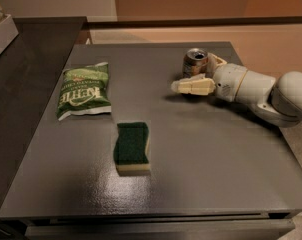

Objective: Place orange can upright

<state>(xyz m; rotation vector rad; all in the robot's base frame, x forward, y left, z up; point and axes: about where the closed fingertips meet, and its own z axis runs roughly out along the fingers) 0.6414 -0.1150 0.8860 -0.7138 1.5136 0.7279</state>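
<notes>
The orange can (195, 62) stands upright at the back right of the dark table (201, 154), its silver pull-tab top facing up. My gripper (203, 74) reaches in from the right on a white arm (261, 91). Its jaws are open, with the near finger (192, 87) just in front of the can and the far finger (215, 61) beside it on the right. The can sits on the table between the fingers, and its lower right side is hidden by the gripper.
A green chip bag (84, 90) lies flat at the left. A green sponge (132, 147) lies in the middle front. A darker counter (21, 84) adjoins the table's left side. The table's front edge is close to the camera.
</notes>
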